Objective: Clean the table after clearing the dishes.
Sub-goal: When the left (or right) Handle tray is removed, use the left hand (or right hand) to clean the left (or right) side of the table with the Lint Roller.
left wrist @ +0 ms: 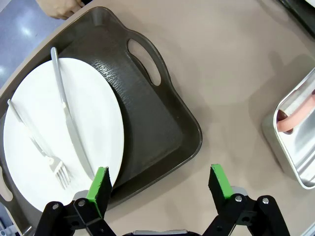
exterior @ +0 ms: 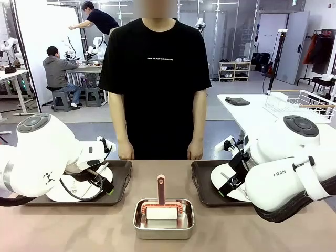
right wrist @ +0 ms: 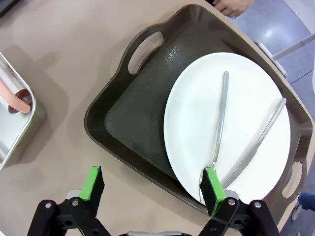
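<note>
Two dark brown handled trays sit on the tan table (exterior: 236, 231), each holding a white plate with a fork and a knife. The left tray (exterior: 122, 176) lies under my left gripper (exterior: 105, 181). In the left wrist view that gripper (left wrist: 160, 184) is open and hovers over the tray's (left wrist: 147, 123) near rim, one pad by the plate (left wrist: 64, 128), the other over bare table. The right tray (exterior: 202, 184) lies under my right gripper (exterior: 227, 186). The right wrist view shows this gripper (right wrist: 155, 189) open above its tray (right wrist: 138, 113), one pad over the plate's (right wrist: 231, 123) edge.
A small steel pan (exterior: 164, 218) with a pink-handled tool (exterior: 161, 191) stands at the front middle between the trays. A person stands at the far edge, hands (exterior: 125, 152) hanging near the table. A white table with a wire basket (exterior: 294, 102) is behind on the right.
</note>
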Available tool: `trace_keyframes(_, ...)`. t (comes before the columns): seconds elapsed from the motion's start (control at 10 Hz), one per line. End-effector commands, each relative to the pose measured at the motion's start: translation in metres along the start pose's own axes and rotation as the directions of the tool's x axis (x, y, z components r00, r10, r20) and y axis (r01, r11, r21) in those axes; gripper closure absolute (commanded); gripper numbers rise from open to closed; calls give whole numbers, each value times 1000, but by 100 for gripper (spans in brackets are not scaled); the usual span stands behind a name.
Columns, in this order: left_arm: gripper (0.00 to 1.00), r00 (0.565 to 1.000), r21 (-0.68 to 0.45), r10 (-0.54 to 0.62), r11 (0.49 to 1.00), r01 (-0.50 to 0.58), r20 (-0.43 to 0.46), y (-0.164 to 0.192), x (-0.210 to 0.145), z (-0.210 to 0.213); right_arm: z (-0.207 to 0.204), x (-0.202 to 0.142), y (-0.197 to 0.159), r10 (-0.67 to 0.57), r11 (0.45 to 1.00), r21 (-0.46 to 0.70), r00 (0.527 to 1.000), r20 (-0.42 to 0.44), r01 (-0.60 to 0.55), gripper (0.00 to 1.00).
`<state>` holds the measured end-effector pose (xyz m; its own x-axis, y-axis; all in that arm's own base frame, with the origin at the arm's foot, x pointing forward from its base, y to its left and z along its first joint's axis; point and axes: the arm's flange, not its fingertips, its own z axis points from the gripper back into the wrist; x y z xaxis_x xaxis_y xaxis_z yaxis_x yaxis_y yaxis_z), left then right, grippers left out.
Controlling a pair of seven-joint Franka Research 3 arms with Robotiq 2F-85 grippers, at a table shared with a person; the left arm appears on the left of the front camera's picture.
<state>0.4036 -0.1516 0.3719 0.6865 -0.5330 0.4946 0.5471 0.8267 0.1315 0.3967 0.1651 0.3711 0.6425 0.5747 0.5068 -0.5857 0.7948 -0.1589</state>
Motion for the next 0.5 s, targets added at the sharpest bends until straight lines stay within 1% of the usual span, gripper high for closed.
trace_keyframes(0.0, 0, 1000, 0, 1, 1000, -1, 0, 0, 0, 0, 0, 0, 1, 0, 1000, 1, 1000, 0, 0, 0)
trace_keyframes(0.3, 0, 1000, 0, 0, 1000, 0, 0, 0, 0, 0, 0, 0, 0, 0, 1000, 0, 1000, 0, 0, 0)
trace_keyframes(0.4, 0, 999, -14, -20, 1000, 19, -30, 4, 8, 5, 5, 6, -6, 0, 999, 39, 1000, 6, 0, 0)
